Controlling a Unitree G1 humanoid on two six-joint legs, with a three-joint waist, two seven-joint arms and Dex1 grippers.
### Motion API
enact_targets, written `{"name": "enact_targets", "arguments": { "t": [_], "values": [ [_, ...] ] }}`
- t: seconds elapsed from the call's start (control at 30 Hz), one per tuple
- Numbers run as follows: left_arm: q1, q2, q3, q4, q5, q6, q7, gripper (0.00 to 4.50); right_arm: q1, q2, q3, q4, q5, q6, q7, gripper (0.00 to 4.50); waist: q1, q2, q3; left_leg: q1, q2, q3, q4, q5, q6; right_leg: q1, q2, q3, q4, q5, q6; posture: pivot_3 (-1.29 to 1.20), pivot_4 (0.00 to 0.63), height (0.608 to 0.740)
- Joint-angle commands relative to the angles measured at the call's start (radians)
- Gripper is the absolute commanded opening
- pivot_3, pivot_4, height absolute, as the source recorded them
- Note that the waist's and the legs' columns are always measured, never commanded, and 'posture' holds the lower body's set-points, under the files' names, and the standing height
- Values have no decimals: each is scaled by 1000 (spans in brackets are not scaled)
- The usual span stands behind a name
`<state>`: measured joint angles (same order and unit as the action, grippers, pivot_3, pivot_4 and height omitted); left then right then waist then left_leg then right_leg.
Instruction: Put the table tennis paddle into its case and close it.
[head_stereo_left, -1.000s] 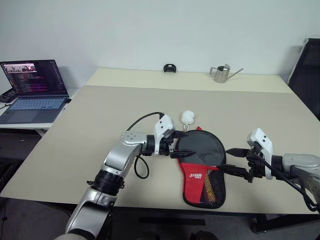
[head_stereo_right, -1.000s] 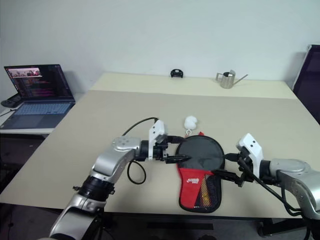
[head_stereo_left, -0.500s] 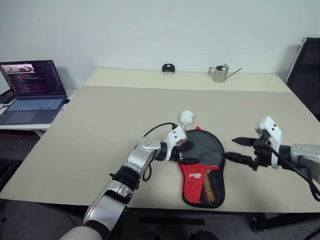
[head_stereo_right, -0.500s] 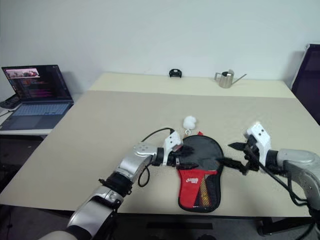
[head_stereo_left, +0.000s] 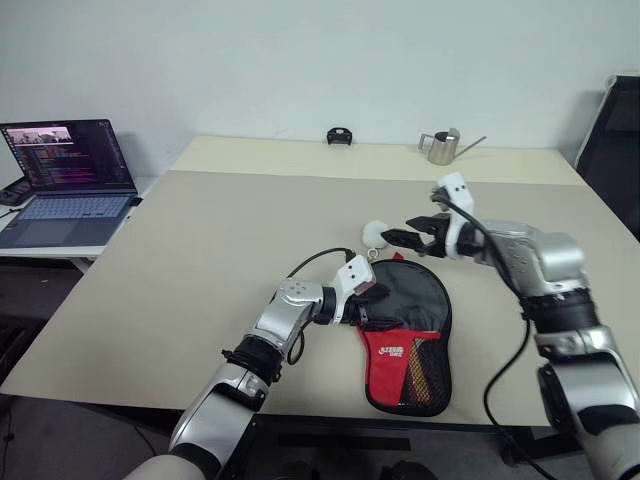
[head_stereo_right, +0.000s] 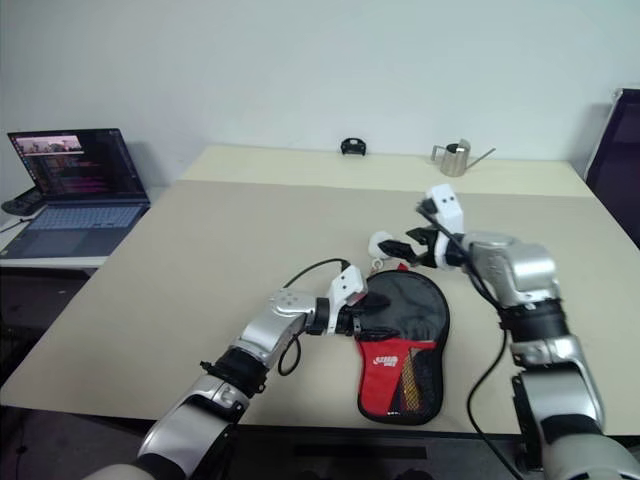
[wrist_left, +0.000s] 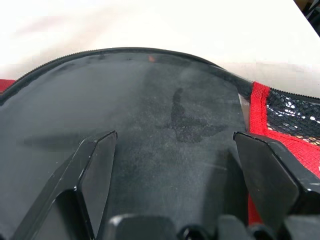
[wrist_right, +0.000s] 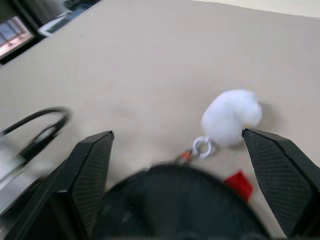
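Note:
The case (head_stereo_left: 405, 335) lies flat near the table's front edge: a round black part, a red panel with white lettering and a mesh pocket. Wood colour shows through the mesh, so the table tennis paddle (head_stereo_left: 427, 378) sits inside, mostly hidden. My left gripper (head_stereo_left: 372, 305) is low at the round part's left edge, open, its fingers (wrist_left: 97, 172) spread over the black surface (wrist_left: 170, 110). My right gripper (head_stereo_left: 402, 234) hangs open above the table just past the case's far rim, beside a white pompom (wrist_right: 231, 116) on a ring at the case's tip.
The beige table (head_stereo_left: 200, 250) stretches far and wide around the case. At its far edge stand a metal watering can (head_stereo_left: 440, 147) and a small black object (head_stereo_left: 338, 136). An open laptop (head_stereo_left: 65, 175) sits on a side table to the left.
My right arm swung from the case's right side forward and leftward to the pompom beyond its far rim. My left gripper sank onto the case's left edge, then held still.

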<state>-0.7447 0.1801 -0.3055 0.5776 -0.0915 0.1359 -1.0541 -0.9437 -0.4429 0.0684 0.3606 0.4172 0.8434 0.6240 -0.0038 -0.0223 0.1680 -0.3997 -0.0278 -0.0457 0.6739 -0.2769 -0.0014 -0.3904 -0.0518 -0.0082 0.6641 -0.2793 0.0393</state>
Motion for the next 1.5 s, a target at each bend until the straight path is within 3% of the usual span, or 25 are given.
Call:
{"name": "enact_targets", "arguments": {
  "t": [0.03, 0.47, 0.83, 0.97, 1.23, 1.3, 1.5],
  "values": [
    [13, 3, 12, -53, -2, 13, 8, 4057, -98, 62, 4, 225, -102, -169, -54, 4500, 0, 0, 0, 0, 0, 0, 1, 0, 0, 0, 0, 0, 0, 0, 0, 0, 150, 740],
    [50, 19, 11, -151, -4, 78, 38, 4057, -307, 303, -74, 831, -242, -584, -219, 4500, -24, 2, 1, 0, 0, 0, 1, 2, -4, 0, 0, 1, 2, 0, 0, 0, 150, 740],
    [100, 44, 12, -243, -3, 136, 82, 4057, -334, 408, -40, 962, -413, -744, -392, 4500, -29, 3, 2, 0, 0, 0, 1, 3, -6, -3, 0, 3, 7, 0, 0, 0, 150, 740],
    [115, 58, 14, -269, -6, 153, 94, 4104, -335, 414, -18, 970, -483, -777, -438, 3555, -29, 3, 2, 0, 0, 2, 1, 4, -7, -7, -1, 5, 13, -1, -2, 0, 150, 740],
    [130, 61, 0, -277, -1, 155, 108, 4104, -316, 414, 11, 976, -577, -793, -493, 598, -31, 3, 2, 0, 0, 7, 1, 4, -7, -14, 1, 12, 20, -1, -3, 0, 150, 740],
    [129, 56, -5, -274, 1, 152, 109, 4104, -309, 417, 8, 976, -582, -791, -493, 34, -31, 3, 2, 0, 0, 8, 1, 4, -7, -14, 1, 13, 20, -1, -3, 0, 150, 740],
    [131, 54, -13, -272, 7, 148, 105, 4104, -296, 426, 1, 975, -597, -792, -497, 34, -31, 3, 2, 0, 0, 8, 1, 4, -7, -14, 1, 13, 20, -1, -3, 0, 150, 740]
  ]
}}
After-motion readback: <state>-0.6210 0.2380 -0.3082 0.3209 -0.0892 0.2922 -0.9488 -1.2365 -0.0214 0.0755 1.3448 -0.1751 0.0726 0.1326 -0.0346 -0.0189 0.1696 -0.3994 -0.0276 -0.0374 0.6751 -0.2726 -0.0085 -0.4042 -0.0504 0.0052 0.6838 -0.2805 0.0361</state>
